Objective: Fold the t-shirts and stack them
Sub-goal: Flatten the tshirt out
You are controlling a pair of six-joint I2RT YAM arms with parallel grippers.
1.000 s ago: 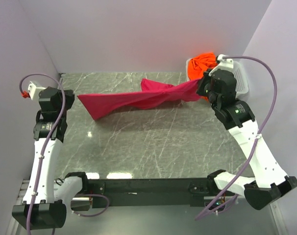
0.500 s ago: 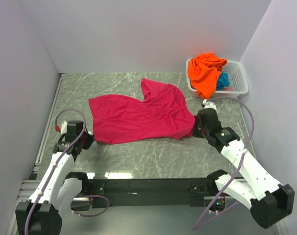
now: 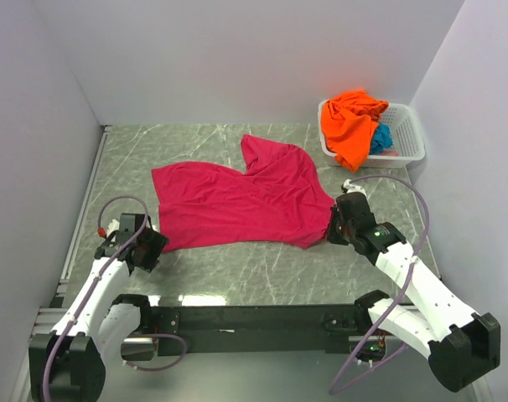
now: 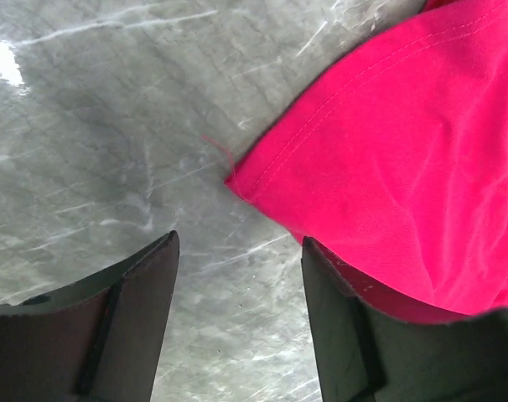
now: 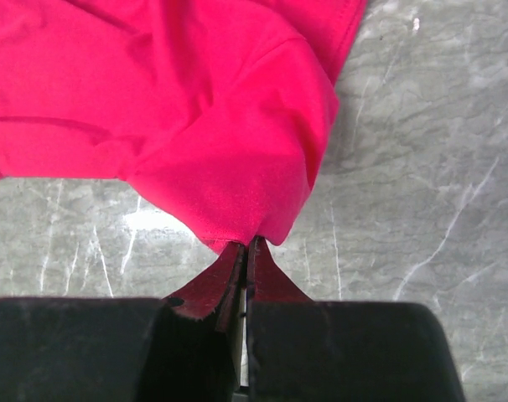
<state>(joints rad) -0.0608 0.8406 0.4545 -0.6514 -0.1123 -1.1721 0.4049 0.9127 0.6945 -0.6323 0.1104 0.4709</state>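
The magenta-pink t-shirt lies spread out on the marble table. My left gripper sits low at the shirt's near-left corner. In the left wrist view it is open with only bare table between its fingers, and the shirt's hem corner lies just ahead, touching the right finger. My right gripper is at the shirt's near-right corner. The right wrist view shows it shut on a pinch of the magenta cloth. An orange t-shirt and a teal one are bunched in the basket.
The white lattice basket stands at the back right corner against the wall. Walls close the table at the left, back and right. The arms' black base rail runs along the near edge.
The shirt, stretched in the air between both grippers a second ago, has come down flat on the table. My left gripper has opened and let go of its corner; the right still holds.
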